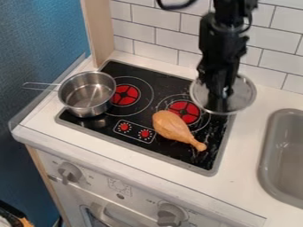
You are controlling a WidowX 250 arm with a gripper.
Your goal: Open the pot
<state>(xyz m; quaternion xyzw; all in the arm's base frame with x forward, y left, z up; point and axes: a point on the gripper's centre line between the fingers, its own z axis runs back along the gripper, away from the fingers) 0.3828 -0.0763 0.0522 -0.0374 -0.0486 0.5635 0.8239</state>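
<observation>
One clear panel (42, 96) edged the left end of the white counter (248, 153). Just beside it, the steel pot (87, 94) stood upright and uncovered on the left part of the black hob (127, 123), its thin wire handle (40, 86) pointing left, past the hob's edge. Below, a pale knob (70, 172) sat on the front of the oven (120, 195). To the right of the pot's rim came the left red burner (125, 95), with two small red dials (124, 127) in a printed white outline nearer the front edge. Next lay a brown toy drumstick (172, 126), its thick end at the edge of the right red burner (184, 111), its narrow end slanting toward the front right. A second pale knob (172, 214) was on the oven front below.

Farther right, the black pincer (219, 105) hung down over the middle of the round, clear lid (241, 95), in front of the tiled wall (155, 32). The lid appeared over the hob's back right corner, well apart from the pot. The pincer was grasping the lid. At the far right was the grey sink (268, 150), set into the counter.
</observation>
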